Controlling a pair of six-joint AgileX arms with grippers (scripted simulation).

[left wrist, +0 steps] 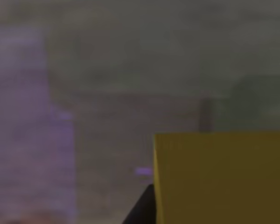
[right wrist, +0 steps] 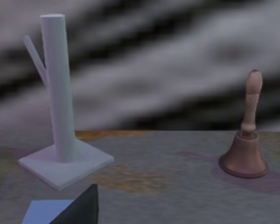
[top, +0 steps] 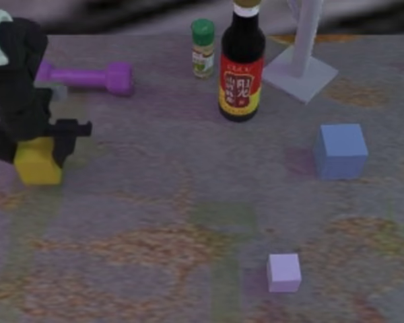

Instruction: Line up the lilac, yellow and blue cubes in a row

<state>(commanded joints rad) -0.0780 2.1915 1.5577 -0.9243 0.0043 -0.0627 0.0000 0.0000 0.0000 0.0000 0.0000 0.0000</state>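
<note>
Fingers of the left gripper clamp the matte yellow cube at nine o'clock, seemingly to carry it rowward.

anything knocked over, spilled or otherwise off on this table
Nothing stands out. The sauce bottle and spice jar stand upright, the purple dumbbell lies flat, and the left gripper sits at the yellow cube.
</note>
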